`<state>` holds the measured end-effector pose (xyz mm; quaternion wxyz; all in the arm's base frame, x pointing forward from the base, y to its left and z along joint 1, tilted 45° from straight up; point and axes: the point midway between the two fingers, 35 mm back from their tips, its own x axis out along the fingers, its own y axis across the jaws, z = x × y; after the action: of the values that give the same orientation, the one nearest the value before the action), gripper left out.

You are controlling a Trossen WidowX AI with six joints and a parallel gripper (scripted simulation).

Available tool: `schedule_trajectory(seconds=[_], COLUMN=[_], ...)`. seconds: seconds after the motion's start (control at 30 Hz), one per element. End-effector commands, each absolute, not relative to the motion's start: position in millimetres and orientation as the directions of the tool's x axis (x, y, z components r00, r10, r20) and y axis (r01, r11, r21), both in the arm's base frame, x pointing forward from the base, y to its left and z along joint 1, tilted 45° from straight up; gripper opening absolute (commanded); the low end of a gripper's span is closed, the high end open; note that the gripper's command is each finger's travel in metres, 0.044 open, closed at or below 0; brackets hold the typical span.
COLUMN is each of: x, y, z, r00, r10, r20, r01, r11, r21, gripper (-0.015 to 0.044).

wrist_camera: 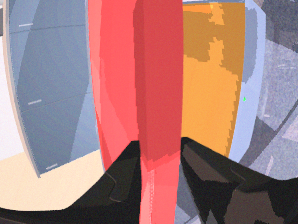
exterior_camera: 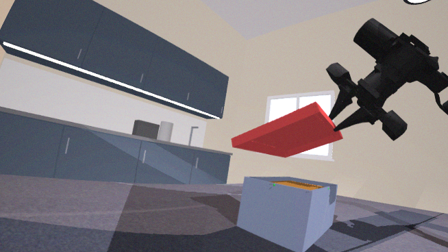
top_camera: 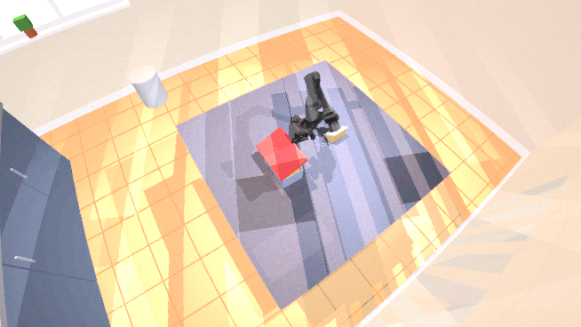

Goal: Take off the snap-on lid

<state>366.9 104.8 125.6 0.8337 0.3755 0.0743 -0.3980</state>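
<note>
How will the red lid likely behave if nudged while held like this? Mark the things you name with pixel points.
The red lid [top_camera: 281,153] [exterior_camera: 288,131] [wrist_camera: 160,75] is probably stiff: its panel and rim look straight though held at one edge. It may pivot, since the gripper [top_camera: 302,141] [exterior_camera: 332,124] [wrist_camera: 158,145] pinches it there with narrow tips. Its smooth faces might slip.

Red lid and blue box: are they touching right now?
Apart. The exterior view shows wall between the raised lid and the box.

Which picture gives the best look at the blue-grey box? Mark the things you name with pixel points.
The exterior view: the blue-grey storage box [top_camera: 292,179] [exterior_camera: 274,209] [wrist_camera: 254,100] shows two sides and its open top. The top view shows mostly lid over it; the wrist view, only part.
</note>
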Motion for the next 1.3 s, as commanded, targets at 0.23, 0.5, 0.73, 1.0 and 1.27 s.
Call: schedule_trajectory(seconds=[0.23, 0.5, 0.73, 1.0, 1.27], x=[370, 369, 365, 361, 357], y=[120, 119, 105, 94, 83], z=[140, 141, 148, 159, 170], r00=[0.683, 0.683, 0.682, 0.682, 0.682], r10=[-0.602, -0.602, -0.603, -0.603, -0.603], r20=[-0.414, -0.414, -0.413, -0.413, -0.413], r01=[0.707, 0.707, 0.707, 0.708, 0.708], r11=[0.402, 0.402, 0.402, 0.403, 0.403], r21=[0.582, 0.582, 0.581, 0.581, 0.58], gripper=[0.0, 0.0, 0.0, 0.0, 0.0])
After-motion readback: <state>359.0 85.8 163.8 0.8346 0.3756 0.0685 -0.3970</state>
